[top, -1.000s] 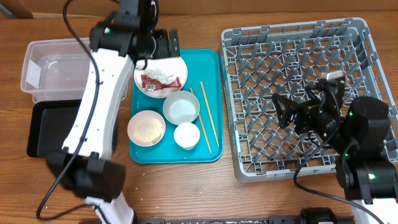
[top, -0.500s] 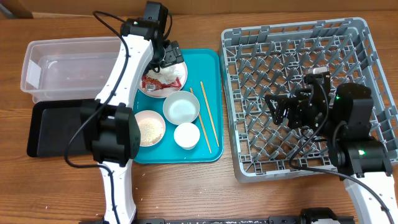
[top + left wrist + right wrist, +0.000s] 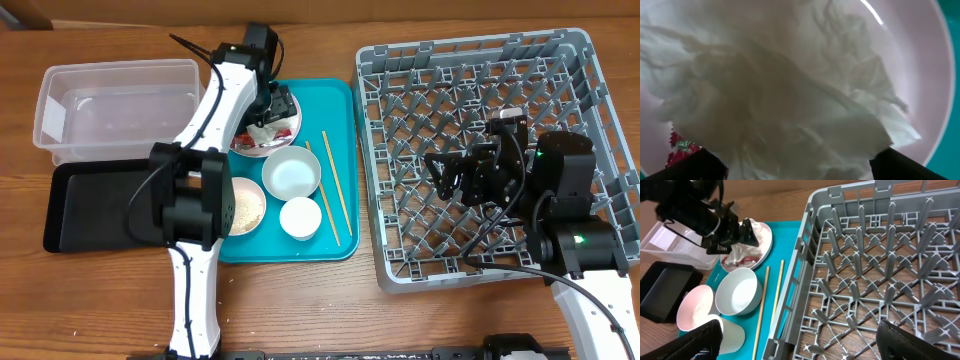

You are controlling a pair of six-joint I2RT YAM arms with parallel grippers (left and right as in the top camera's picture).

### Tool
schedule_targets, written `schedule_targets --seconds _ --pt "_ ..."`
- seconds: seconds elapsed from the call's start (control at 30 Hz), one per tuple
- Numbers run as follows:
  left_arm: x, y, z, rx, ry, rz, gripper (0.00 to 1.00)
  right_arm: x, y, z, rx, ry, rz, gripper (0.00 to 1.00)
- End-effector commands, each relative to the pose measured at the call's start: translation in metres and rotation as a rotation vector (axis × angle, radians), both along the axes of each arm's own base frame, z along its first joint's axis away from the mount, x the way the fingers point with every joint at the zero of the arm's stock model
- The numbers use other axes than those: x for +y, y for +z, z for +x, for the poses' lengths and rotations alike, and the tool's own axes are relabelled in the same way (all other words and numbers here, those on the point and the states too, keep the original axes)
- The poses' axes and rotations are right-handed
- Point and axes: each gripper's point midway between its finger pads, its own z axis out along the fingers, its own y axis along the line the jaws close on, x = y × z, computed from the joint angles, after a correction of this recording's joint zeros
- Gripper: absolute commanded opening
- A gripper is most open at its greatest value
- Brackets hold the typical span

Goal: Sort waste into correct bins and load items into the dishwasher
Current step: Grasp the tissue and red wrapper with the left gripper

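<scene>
**Desk:** Where are you?

**Me:** My right gripper point(image 3: 445, 175) hangs over the dish rack point(image 3: 372, 150), jaws wide. On the teal tray point(image 3: 335, 100), my left gripper point(image 3: 277, 106) straddles the napkin point(image 3: 790, 100) on the plate point(image 3: 920, 75), jaws wide, nothing visibly pinched.

**Desk:** Risk?

**Me:** Closing may snag the red wrapper point(image 3: 680, 150) too, mixing bins. A second ago my left gripper was off the plate's far rim.

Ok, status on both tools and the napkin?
Left tool open, straddling napkin on plate. Right tool open, empty, over rack. Wrapper peeks from under napkin; may snag.
</scene>
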Motion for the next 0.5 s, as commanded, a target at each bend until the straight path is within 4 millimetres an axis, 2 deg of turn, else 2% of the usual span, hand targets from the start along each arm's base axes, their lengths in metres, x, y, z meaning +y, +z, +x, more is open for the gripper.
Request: schedule_targets --seconds 0.0,0.07,0.17,0.3,0.47 --pt "0.006 -0.018 0.002 0.020 0.022 0.022 0.85 0.002 0.012 0.002 -0.026 0.007 0.008 1.00" --pt "0.006 -0.025 0.002 0.032 0.021 0.024 0.77 0.002 0.012 0.002 -0.025 0.007 0.008 1.00" --pt "0.006 -0.037 0.000 0.052 0.020 0.029 0.58 0.002 0.012 0.002 -0.022 0.007 0.008 1.00" --pt "0.006 -0.042 -0.004 0.072 0.013 0.026 0.04 0.002 0.011 0.001 -0.019 0.007 0.008 1.00" --pt "0.005 -0.030 -0.001 0.058 -0.025 0.024 0.04 0.002 0.011 0.001 -0.018 0.007 0.008 1.00"
